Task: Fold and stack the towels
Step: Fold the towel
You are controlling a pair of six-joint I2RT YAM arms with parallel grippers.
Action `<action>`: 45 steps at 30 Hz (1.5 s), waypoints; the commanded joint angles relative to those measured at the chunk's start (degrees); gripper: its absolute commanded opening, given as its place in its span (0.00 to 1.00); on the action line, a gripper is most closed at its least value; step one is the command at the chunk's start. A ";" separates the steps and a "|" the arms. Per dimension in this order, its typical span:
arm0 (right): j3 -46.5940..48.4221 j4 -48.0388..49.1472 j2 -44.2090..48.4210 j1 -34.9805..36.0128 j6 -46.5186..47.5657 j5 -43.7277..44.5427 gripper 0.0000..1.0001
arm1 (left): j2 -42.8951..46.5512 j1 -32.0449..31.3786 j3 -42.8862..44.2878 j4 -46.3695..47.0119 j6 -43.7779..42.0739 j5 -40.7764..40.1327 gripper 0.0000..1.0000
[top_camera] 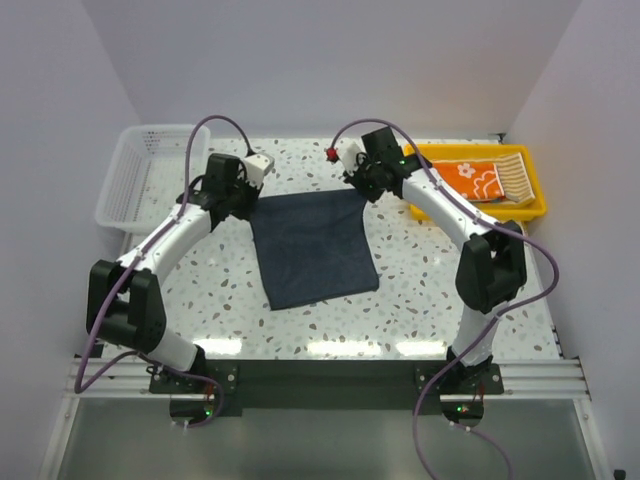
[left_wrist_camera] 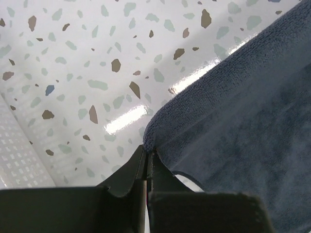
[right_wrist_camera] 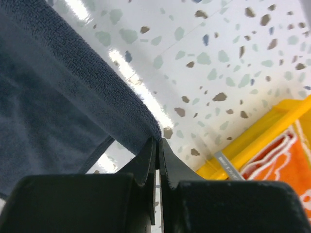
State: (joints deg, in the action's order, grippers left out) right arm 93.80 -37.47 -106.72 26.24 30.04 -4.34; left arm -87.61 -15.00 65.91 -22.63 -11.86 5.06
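A plain dark blue-grey towel (top_camera: 312, 248) lies spread on the speckled table, its far edge lifted between the two arms. My left gripper (top_camera: 246, 196) is shut on its far left corner; in the left wrist view (left_wrist_camera: 147, 151) the corner sits pinched at the fingertips, with the towel (left_wrist_camera: 243, 121) hanging to the right. My right gripper (top_camera: 362, 186) is shut on its far right corner; in the right wrist view (right_wrist_camera: 158, 141) the towel (right_wrist_camera: 53, 92) runs to the left. An orange printed towel (top_camera: 472, 180) and a tan striped towel (top_camera: 515, 172) lie in the yellow tray (top_camera: 541, 208).
A white mesh basket (top_camera: 140, 175) stands at the far left. The yellow tray stands at the far right, and its rim shows in the right wrist view (right_wrist_camera: 262, 141). White walls close the table on three sides.
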 commanded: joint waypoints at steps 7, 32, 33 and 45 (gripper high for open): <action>3.32 12.25 4.76 -0.31 -0.43 10.84 0.00 | -1.50 -0.20 3.69 4.62 2.01 -3.30 0.00; -14.60 4.17 12.41 1.18 -11.48 8.03 0.04 | 5.08 -7.14 -9.39 -1.80 13.33 -1.29 0.00; -16.18 3.90 12.58 1.18 -12.37 7.86 0.04 | 5.26 -7.14 -9.74 -1.89 14.40 -1.11 0.00; -29.54 8.38 14.70 1.36 -17.47 6.80 0.04 | 6.32 -8.20 -16.33 -2.24 18.89 5.40 0.00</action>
State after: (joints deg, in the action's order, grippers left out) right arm 65.36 -31.16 -94.83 27.77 13.85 1.87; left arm -82.87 -22.61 51.64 -24.51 4.99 8.54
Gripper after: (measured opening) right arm 0.048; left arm 0.027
